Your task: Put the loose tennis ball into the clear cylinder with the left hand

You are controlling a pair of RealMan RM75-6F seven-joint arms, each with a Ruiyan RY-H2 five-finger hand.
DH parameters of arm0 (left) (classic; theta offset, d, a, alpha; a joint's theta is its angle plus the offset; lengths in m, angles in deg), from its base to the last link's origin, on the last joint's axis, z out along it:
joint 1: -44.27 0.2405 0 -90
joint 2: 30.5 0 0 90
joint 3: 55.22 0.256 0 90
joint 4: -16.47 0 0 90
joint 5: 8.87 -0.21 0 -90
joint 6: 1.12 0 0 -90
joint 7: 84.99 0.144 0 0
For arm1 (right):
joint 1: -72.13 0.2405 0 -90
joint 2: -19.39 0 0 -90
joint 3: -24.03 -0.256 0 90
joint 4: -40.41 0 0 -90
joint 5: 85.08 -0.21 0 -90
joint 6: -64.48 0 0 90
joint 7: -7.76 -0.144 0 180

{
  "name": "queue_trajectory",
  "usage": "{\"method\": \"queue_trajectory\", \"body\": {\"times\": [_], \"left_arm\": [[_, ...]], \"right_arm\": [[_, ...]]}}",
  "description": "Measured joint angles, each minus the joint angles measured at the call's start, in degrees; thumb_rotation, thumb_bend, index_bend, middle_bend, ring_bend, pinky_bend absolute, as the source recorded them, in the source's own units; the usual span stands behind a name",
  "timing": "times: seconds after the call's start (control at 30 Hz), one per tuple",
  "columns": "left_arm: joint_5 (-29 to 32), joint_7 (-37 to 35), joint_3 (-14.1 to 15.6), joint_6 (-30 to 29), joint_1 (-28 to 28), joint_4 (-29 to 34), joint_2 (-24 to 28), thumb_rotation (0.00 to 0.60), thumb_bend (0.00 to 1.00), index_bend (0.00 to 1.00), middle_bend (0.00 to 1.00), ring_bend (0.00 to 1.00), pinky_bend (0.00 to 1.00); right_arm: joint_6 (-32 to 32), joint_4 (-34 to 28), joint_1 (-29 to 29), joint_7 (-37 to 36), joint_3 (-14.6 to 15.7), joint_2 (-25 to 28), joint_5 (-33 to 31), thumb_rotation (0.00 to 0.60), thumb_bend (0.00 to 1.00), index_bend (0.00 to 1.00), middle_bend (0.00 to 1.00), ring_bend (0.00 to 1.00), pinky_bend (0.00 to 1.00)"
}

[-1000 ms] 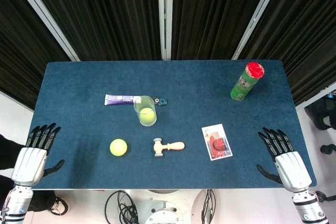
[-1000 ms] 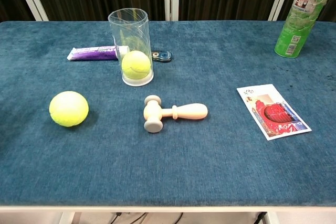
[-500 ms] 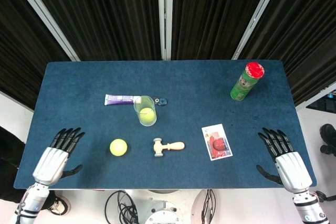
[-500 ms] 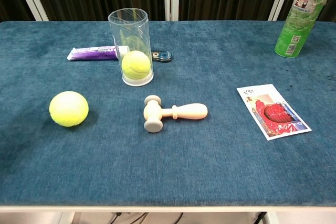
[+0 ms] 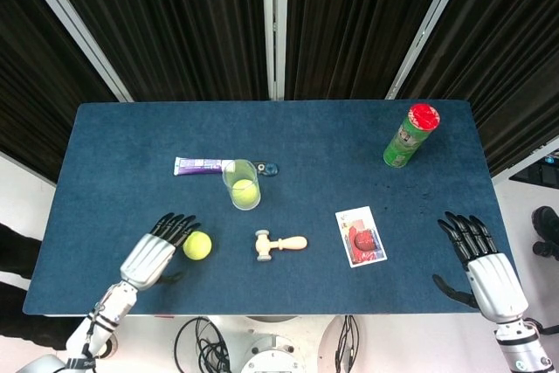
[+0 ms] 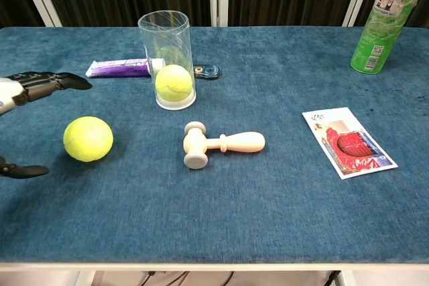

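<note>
Head view: blue table [image 5: 113, 155]. Clear cylinder [image 5: 242, 183] stands upright near centre-left, one tennis ball already inside. Purple tube [image 5: 202, 166] lies just behind-left of it, small dark item [image 5: 270, 169] beside its right. Wooden mallet [image 5: 279, 244] lies in front of the cylinder, right of the loose tennis ball [image 5: 197, 245]. Red-printed card [image 5: 360, 236] further right; green can with red lid [image 5: 410, 135] at far right rear. Left hand [image 5: 155, 252] just left of the loose ball, fingers spread, fingertips near or at the ball, holding nothing; contact unclear. Right hand [image 5: 482, 261] at right table edge, fingers spread, holding nothing.

Chest view: loose ball [image 6: 88, 138] sits front-left of the cylinder [image 6: 168, 59], mallet [image 6: 221, 144] to its right. Left hand [image 6: 27, 88] at the left edge, fingers above-left of the ball, thumb lower-left, not closed on it.
</note>
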State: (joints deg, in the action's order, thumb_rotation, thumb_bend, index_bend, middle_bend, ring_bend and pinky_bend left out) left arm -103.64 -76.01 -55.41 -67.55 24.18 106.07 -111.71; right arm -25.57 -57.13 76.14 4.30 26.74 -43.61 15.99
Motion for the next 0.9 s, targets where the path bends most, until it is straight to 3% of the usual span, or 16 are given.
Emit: {"method": "queue_trajectory", "body": {"times": [0.2, 0.4, 0.67, 0.9], "left_arm": [[4.32, 2.85, -1.34, 3.13, -1.88, -0.62, -1.59, 0.600, 0.16, 0.11, 0.03, 0.00, 0.20], [7.44, 3.43, -2.02, 5.66, -3.69, -0.48, -2.64, 0.600, 0.16, 0.11, 0.03, 0.00, 0.23], [8.43, 0.83, -2.25, 7.54, -5.79, -1.81, -3.86, 0.600, 0.18, 0.17, 0.15, 0.18, 0.53], [10.40, 1.68, -1.97, 8.98, -6.87, -2.27, -5.13, 0.600, 0.21, 0.34, 0.23, 0.27, 0.59]], "right_arm": [[-0.06, -0.23, -0.10, -0.11, -0.07, 0.14, -0.19, 0.600, 0.18, 0.00, 0.00, 0.00, 0.00], [0.36, -0.20, 0.03, -0.19, -0.27, -0.04, -0.57, 0.600, 0.18, 0.00, 0.00, 0.00, 0.00], [1.14, -0.19, 0.28, -0.84, -0.81, 0.09, -2.12, 0.600, 0.18, 0.00, 0.00, 0.00, 0.00], [1.41, 0.03, 0.31, -0.93, -0.94, -0.06, -2.47, 0.600, 0.18, 0.00, 0.00, 0.00, 0.00]]}}
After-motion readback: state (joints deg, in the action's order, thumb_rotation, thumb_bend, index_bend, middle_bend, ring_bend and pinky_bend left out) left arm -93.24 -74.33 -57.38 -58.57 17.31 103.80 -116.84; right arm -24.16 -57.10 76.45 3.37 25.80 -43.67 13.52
